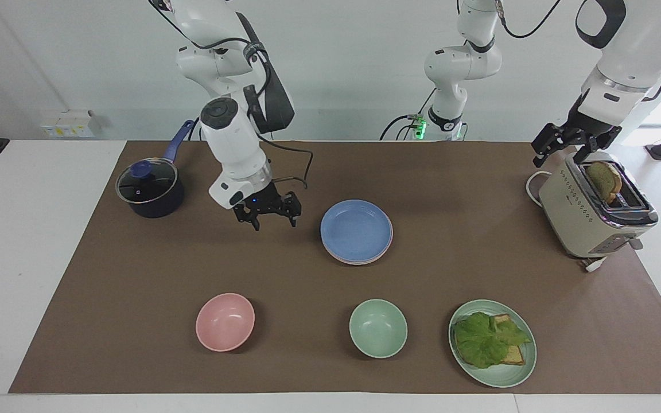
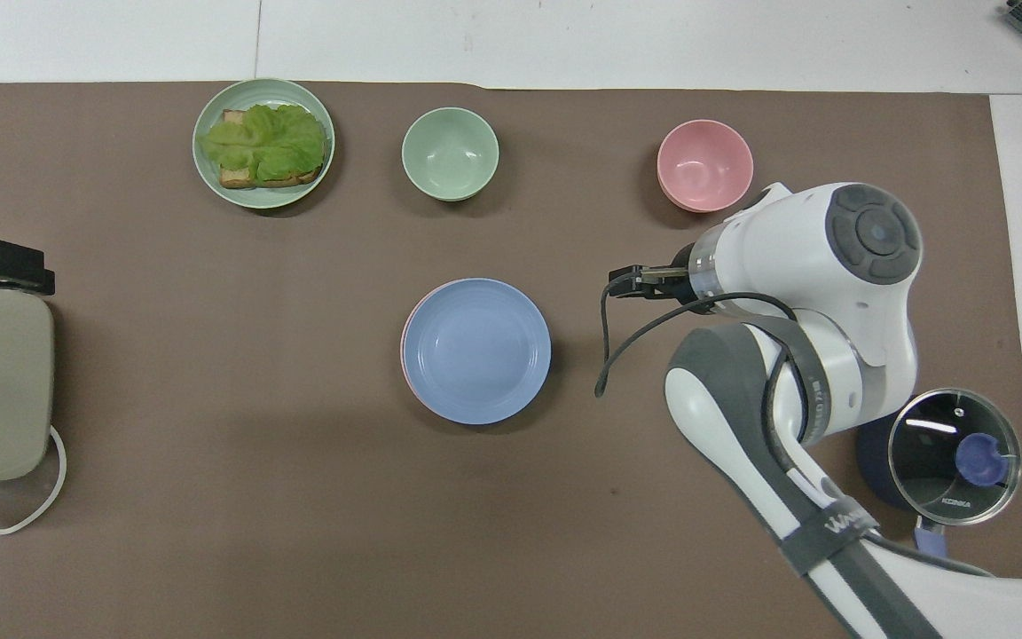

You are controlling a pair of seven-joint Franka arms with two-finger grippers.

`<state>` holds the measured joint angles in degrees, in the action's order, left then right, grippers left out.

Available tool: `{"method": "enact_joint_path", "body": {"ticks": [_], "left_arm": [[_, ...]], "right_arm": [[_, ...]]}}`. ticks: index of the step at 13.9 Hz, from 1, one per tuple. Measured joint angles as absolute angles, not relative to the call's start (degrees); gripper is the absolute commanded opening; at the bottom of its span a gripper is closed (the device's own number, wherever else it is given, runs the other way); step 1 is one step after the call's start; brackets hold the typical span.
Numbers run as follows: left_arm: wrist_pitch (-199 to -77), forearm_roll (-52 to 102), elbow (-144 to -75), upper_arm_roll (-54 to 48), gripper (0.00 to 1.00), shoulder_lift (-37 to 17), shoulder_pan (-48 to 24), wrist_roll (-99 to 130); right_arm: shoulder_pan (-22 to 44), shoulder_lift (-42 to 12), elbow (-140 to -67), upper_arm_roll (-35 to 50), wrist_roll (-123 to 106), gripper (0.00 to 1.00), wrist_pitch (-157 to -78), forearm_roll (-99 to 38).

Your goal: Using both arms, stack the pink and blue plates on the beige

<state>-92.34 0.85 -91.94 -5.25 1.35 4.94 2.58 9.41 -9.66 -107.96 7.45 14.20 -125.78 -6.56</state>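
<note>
Right gripper [image 1: 267,217] is hanging empty above the bare brown mat [image 1: 135,269], its fingers standing apart, nothing between them. It is sitting over the stretch between the lidded saucepan [image 1: 150,189] and the plate stack, clear of both.

Left gripper [image 1: 574,143] is waiting above the toaster [image 1: 588,212] at its own end of the table, jaws spread, holding nothing.

The stack is lying mid-table. The blue plate [image 1: 356,230] is sitting on top, level and squarely seated. The pink plate [image 1: 390,241] is showing only as a thin edge beneath it. A paler sliver at the bottom may be the beige plate, but that cannot be told for certain.

Governing relation: the stack is lying beside the right gripper, toward the left arm's end, with the right arm plainly the nearer. In my judgement stacking is looking complete; any correction would fall to the right arm.

Farther out, the pink bowl [image 1: 225,321], green bowl [image 1: 377,328] and lettuce plate [image 1: 492,343] are standing untouched.
</note>
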Motion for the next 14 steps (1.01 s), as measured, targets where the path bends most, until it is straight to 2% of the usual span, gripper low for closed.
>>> {"method": "enact_joint_path", "body": {"ticks": [7, 14], "left_arm": [[-92.34, 0.85, -91.94, -5.25, 1.00, 1.35, 4.94, 2.58], [-92.34, 0.85, -91.94, -5.25, 1.00, 1.35, 4.94, 2.58]], "right_arm": [[8.82, -6.97, -103.03, 7.67, 21.97, 1.00, -118.84, 0.19], [5.97, 2.72, -99.44, 7.34, 22.14, 1.00, -104.54, 0.19]]}}
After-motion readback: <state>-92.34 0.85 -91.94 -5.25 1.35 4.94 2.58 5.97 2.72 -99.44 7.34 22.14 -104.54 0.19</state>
